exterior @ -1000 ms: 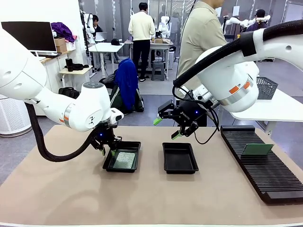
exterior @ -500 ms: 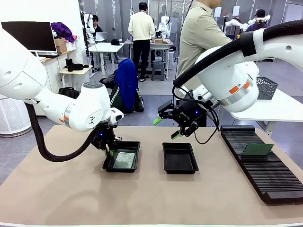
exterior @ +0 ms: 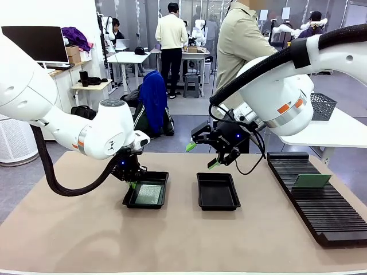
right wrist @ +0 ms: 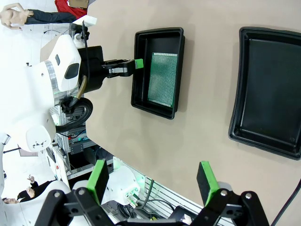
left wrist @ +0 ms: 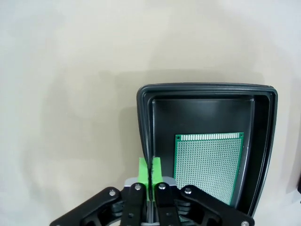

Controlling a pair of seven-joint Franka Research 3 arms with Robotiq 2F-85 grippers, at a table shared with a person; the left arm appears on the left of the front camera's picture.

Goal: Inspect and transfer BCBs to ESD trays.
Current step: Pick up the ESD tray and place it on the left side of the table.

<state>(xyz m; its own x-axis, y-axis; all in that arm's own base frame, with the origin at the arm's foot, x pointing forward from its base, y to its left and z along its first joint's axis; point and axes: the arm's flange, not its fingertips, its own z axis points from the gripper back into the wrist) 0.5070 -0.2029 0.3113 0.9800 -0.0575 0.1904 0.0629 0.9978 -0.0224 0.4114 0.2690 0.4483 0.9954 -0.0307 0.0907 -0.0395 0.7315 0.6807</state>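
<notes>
ESD tray (left wrist: 207,87) rim in low left tool (left wrist: 150,165)

The table (exterior: 183,240) carries two ESD trays (exterior: 143,205) (exterior: 218,192), at nine o'clock and near centre, two BCBs (exterior: 149,193) (exterior: 312,181), one in the nine o'clock tray, and one ribbed rack (exterior: 321,212) at three o'clock.

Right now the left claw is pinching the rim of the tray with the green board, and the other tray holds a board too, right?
No: the other tray is empty, as the front view shows. The left claw does pinch the rim of the tray with the green board.
</notes>
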